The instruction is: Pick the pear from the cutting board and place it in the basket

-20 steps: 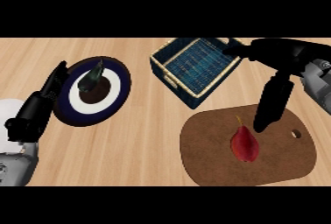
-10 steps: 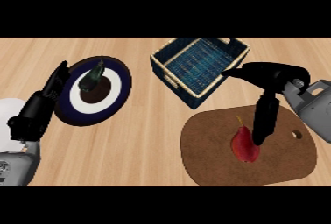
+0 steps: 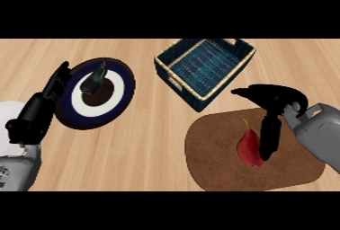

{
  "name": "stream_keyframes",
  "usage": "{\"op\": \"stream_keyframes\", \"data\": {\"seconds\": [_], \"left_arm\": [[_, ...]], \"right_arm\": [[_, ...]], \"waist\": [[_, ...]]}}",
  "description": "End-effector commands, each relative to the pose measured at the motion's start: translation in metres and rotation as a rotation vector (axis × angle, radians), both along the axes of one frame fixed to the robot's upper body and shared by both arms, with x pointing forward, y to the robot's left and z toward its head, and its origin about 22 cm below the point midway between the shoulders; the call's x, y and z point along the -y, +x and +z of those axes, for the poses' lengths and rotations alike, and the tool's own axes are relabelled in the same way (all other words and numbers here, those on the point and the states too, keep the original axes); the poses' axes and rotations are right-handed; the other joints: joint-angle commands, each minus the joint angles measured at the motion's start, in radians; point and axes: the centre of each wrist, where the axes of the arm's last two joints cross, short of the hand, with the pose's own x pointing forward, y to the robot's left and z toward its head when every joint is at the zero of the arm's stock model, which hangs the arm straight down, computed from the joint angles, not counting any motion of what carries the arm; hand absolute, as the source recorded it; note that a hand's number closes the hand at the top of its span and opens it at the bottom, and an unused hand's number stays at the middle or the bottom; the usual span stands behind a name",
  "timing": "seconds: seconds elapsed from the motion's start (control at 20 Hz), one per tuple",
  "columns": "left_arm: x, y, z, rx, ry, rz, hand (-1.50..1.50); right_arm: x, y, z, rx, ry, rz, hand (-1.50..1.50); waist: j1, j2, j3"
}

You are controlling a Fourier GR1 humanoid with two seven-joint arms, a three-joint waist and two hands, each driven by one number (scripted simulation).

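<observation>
My right hand (image 3: 271, 101), fingers straight, lies alongside the pear (image 3: 248, 148) on the cutting board (image 3: 216, 168) (light wood counter (image 3: 149, 148)); left hand (image 3: 38, 110) open.

A red pear (image 3: 248, 148) lies on the brown cutting board (image 3: 219, 173), and the right hand (image 3: 274, 101) hangs over it, its straight fingers (image 3: 269, 139) pointing down against the pear's right side. Just beyond the board stands the blue basket (image 3: 176, 83). At the left edge the left hand (image 3: 36, 113) rests open beside a dark blue and white plate (image 3: 120, 87) that carries a dark green thing (image 3: 93, 81).
</observation>
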Motion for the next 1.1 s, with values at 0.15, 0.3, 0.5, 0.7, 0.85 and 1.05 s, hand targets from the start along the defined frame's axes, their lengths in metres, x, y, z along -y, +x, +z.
{"op": "stream_keyframes", "data": {"seconds": [0.15, 0.3, 0.5, 0.7, 0.85, 1.05], "left_arm": [[0.001, -0.009, 0.005, 0.016, -0.001, -0.01, 0.0], [-0.008, 0.008, 0.002, 0.002, 0.003, 0.005, 0.0], [0.023, -0.016, 0.019, -0.004, -0.012, -0.014, 0.0], [-0.012, -0.008, 0.001, 0.008, 0.004, 0.003, 0.0], [0.009, -0.002, -0.006, -0.012, -0.006, -0.005, 0.0], [-0.004, 0.001, 0.005, 0.009, 0.001, -0.007, 0.0]], "right_arm": [[-0.001, -0.01, -0.008, 0.04, -0.029, -0.032, -1.5], [0.003, -0.004, -0.016, 0.052, -0.033, -0.005, -1.5], [-0.001, -0.011, -0.06, 0.051, -0.046, -0.024, -1.5], [-0.001, -0.018, -0.043, 0.047, -0.002, -0.048, -1.5], [0.024, -0.015, -0.036, 0.036, -0.023, -0.052, -1.5], [0.017, -0.028, -0.067, 0.032, -0.014, -0.037, -1.5]], "waist": [[0.002, -0.001, 0.0], [0.0, 0.002, 0.0], [0.012, 0.001, 0.001], [0.002, 0.001, 0.0], [-0.001, 0.0, 0.0], [0.0, 0.001, 0.0]]}}
